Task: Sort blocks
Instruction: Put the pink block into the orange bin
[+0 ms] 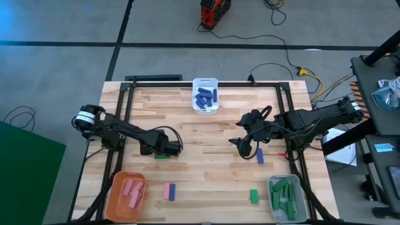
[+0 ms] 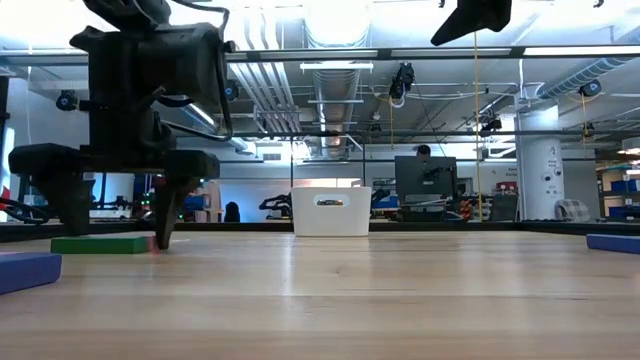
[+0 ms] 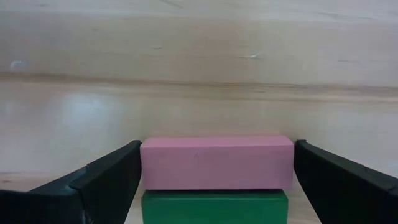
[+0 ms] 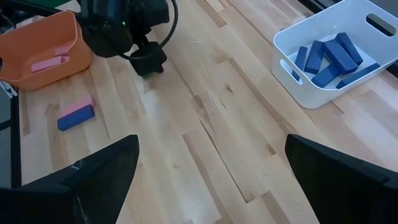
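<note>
A pink block [image 3: 216,163] lies on the table with a green block [image 3: 214,208] right beside it on its near side. My left gripper [image 3: 217,155] is down at the table around the pink block, open, with one finger at each of its short ends. From above, the gripper [image 1: 164,149] hides the pink block and only the green block [image 1: 162,155] shows. My right gripper [image 1: 245,145] hangs open above the table's right half with nothing between its fingers, and a blue block [image 1: 260,156] lies just beside it. My left gripper comes from above with its fingers [image 3: 106,180] standing at the two short ends [image 3: 147,163] of the pink block, along its length. Whether they touch the ends I cannot tell. The block lies flat on the table.
A white bin [image 1: 205,95] with blue blocks stands at the far middle. An orange bin [image 1: 128,194] with pink blocks is near left, and a grey bin [image 1: 286,197] with green blocks near right. A pink and a blue block [image 1: 169,191] lie together near the front, and a green block [image 1: 254,196] lies beside the grey bin.
</note>
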